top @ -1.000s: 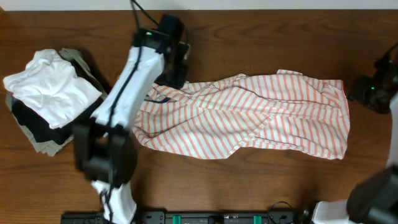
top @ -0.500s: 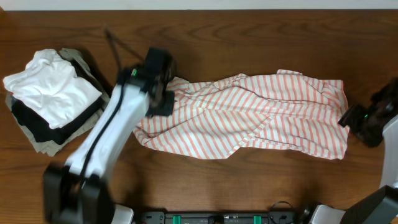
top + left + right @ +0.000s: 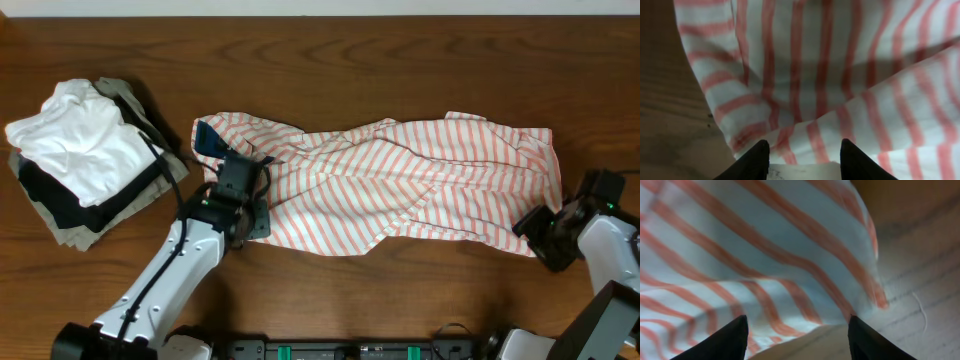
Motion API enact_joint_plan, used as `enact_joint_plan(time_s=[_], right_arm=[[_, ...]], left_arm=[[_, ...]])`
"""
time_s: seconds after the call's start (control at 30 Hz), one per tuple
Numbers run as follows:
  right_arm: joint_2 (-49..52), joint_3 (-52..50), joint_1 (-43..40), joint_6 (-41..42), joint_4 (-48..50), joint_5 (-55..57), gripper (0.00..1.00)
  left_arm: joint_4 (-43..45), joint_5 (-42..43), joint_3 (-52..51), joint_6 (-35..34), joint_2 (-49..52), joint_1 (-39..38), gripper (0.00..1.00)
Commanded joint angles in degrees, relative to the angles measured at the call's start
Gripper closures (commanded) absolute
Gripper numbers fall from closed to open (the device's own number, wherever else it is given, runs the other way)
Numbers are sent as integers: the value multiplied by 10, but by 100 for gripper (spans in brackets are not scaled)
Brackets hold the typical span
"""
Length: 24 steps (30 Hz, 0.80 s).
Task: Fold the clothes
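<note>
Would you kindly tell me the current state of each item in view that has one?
striped shirt: unfolded, lying rumpled.
garment stack: folded, piled beside the shirt's collar end.
left gripper: jaws open over the shirt's lower left edge.
right gripper: jaws open at the shirt's lower right corner.

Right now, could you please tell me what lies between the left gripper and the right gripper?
Only the striped shirt, lying rumpled lengthwise on the table, spans that stretch. The overhead view shows it best.

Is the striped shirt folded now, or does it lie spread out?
Spread out: the striped shirt lies lengthwise across the table, rumpled, no neat fold.
</note>
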Motion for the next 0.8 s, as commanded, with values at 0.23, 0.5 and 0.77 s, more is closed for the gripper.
enact_joint_plan(time_s=[0.23,0.5,0.77], right_arm=[[-6,-5,-2,46,-12,61,39],[-6,-12,-2,46,-8,88,40],[-6,-53,-2,46,36,88,78]], left_arm=[[-13,8,-10,-30,2,2,51],[23,-16,-49,-32,3,2,41],[35,-15,-65,-66,4,2,30]])
